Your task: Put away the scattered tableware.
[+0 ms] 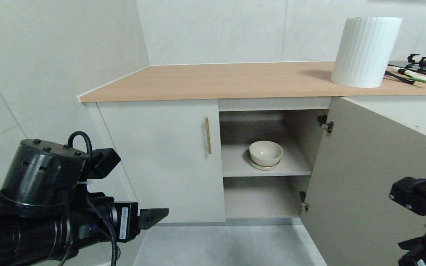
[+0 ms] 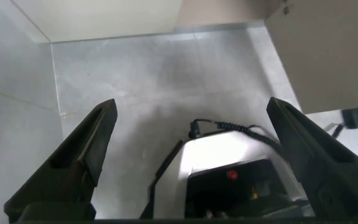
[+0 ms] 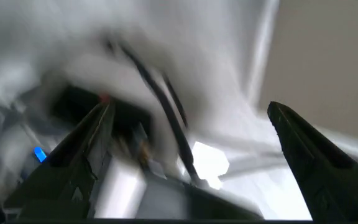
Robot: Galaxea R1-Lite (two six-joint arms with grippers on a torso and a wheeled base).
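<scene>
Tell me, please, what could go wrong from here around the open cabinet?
1. The open cabinet door stands right beside the right arm, so a swing there could strike it.
2. The bowl sits on a plate on the shelf; a nudge from new tableware may shift the stack.
3. The white container stands near the front edge of the counter, above the door, and might be knocked.

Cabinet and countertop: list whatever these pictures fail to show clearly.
- Head view: closed left door hides whatever sits behind it.
- Head view: bowl covers most of the saucer beneath.
- Head view: utensils cut off by the right edge.
- Right wrist view: blurred; background unreadable.
</scene>
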